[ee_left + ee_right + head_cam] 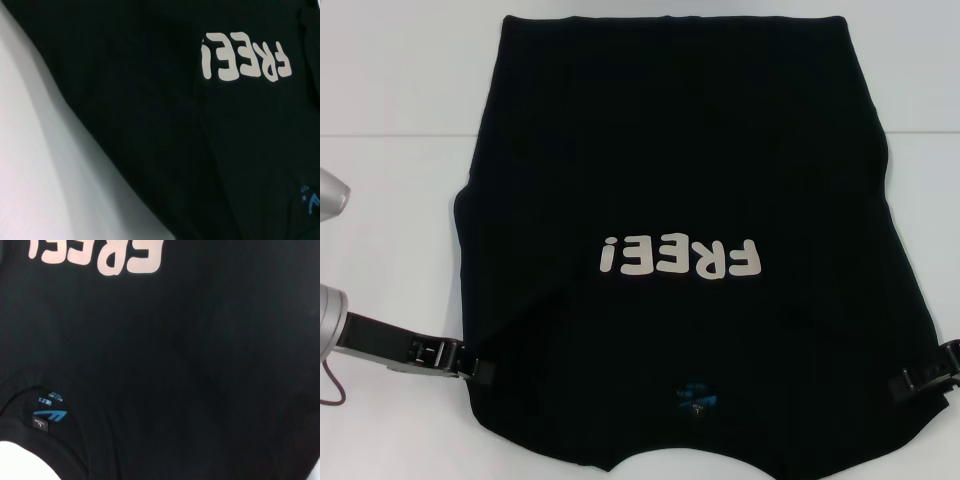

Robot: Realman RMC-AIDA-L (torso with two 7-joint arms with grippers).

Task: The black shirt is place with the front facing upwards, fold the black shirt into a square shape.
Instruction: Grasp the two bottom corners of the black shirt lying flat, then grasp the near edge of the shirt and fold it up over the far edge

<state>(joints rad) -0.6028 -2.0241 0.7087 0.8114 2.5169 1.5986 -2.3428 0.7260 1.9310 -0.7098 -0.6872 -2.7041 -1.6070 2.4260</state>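
Note:
The black shirt (670, 150) lies spread flat on the white table (390, 200), front up, with its collar at the near edge. Its cream letters "FREE!" (682, 258) read upside down from the head view, and a small blue neck label (698, 398) shows inside the collar. My left gripper (480, 372) sits low at the shirt's near left edge, by the shoulder. My right gripper (910, 383) sits at the near right edge. The left wrist view shows the shirt (150, 100) with its letters (247, 62). The right wrist view shows the shirt (200, 365) and the label (49, 415).
Bare white table surrounds the shirt on the left and at the far side, where a faint line (380, 135) crosses it. My left arm's silver links (330, 320) and a thin reddish cable (332, 390) sit at the near left.

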